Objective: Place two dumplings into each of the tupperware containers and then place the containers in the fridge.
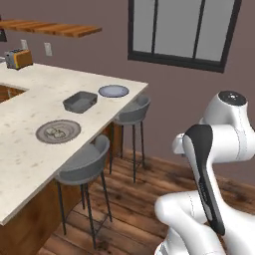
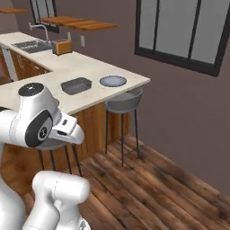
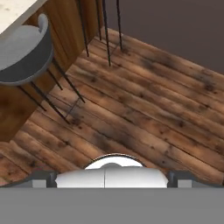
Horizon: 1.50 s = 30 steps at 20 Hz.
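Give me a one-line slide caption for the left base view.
Arm folded beside the counter: dumplings wait on a round plate, a grey container beyond, two stools below.

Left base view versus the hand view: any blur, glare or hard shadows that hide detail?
Left base view: flat even light, no glare; the small pale dumplings on the round grey plate look soft and can't be counted. Hand view: the wooden plank floor is mildly blurred, with faint shadows under the grey bar stool.
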Available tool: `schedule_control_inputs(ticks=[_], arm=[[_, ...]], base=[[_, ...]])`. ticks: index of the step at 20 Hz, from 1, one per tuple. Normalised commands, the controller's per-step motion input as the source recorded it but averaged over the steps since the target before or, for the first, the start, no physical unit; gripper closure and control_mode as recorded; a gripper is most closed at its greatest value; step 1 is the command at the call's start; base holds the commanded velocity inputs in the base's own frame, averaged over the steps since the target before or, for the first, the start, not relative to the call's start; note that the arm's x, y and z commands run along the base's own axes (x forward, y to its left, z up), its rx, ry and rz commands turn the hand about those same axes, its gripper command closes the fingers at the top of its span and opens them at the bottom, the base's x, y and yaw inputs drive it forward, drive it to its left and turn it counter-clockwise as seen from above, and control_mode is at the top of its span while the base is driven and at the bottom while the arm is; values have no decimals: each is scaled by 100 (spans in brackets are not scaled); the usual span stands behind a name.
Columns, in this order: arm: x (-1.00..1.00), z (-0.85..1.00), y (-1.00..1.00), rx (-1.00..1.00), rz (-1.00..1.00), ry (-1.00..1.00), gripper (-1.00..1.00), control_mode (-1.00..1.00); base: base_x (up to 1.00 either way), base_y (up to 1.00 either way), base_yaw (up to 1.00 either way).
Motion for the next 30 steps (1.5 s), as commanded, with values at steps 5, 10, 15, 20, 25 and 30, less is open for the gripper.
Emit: schedule_control_inputs(ticks=[5, 10, 15, 20, 25, 30], arm=[[0, 0, 0, 0, 0, 0, -100, 100], [0, 0, 0, 0, 0, 0, -100, 100], [0, 0, 0, 0, 0, 0, -100, 100], [0, 0, 0, 0, 0, 0, -100, 100], [0, 0, 0, 0, 0, 0, -100, 100], [0, 0, 0, 0, 0, 0, -100, 100]], base=[[47, -72, 52], [85, -79, 39], [78, -57, 44], [67, -26, 53], [72, -12, 46], [46, -37, 30]])
